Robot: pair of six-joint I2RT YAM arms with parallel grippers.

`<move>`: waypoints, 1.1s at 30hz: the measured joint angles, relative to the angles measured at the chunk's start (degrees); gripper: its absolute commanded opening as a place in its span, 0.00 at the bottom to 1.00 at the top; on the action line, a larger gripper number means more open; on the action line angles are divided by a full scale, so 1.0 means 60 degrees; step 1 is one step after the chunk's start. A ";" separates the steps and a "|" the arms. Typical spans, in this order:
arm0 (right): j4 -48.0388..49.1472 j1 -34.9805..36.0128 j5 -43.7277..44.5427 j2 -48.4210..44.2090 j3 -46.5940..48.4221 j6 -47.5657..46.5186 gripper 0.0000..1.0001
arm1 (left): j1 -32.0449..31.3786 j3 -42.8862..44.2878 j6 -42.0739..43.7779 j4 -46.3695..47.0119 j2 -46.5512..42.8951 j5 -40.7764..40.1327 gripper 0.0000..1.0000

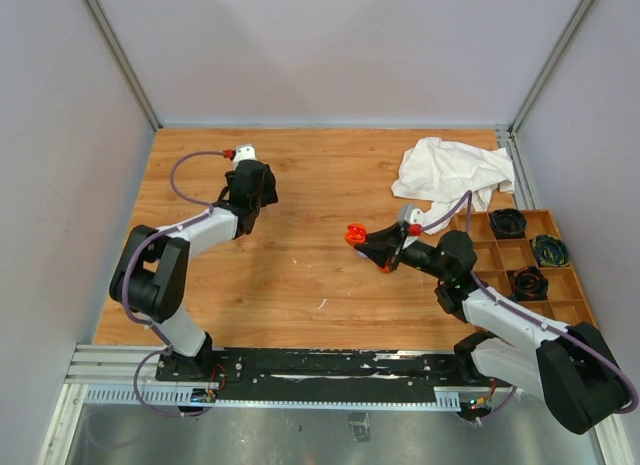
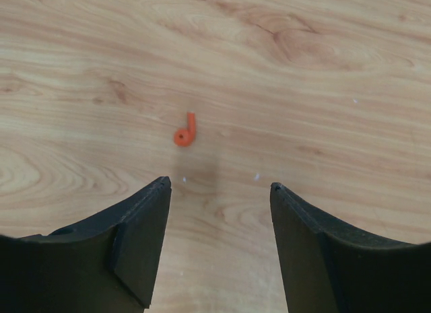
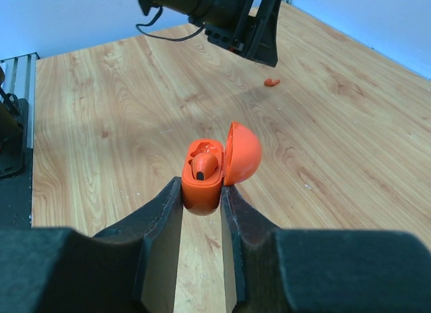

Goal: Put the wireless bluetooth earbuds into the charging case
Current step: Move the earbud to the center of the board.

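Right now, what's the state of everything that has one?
charging case: lid open.
seated earbud: in the case.
loose earbud: outside the case, ungripped.
left gripper: open, empty.
right gripper: shut on charging case.
white cloth: crumpled.

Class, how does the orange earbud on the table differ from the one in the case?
The loose earbud lies flat on the table, fully exposed; the seated earbud sits in the open charging case, partly hidden. Nothing touches the loose earbud; the right gripper clamps the seated earbud's case. Both are orange.
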 measured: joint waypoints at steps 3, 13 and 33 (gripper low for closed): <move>-0.0066 0.0000 0.0036 0.0018 0.0004 -0.0069 0.01 | 0.0470 0.0685 -0.0138 -0.0066 0.0783 0.0259 0.61; -0.0382 0.0000 0.0120 0.0025 0.0004 -0.0204 0.01 | 0.1279 0.2546 -0.0200 -0.0670 0.3104 0.0951 0.48; -0.0528 0.0000 0.0171 0.0066 0.0004 -0.0211 0.01 | 0.1402 0.3588 0.0339 -0.1650 0.4062 0.2215 0.28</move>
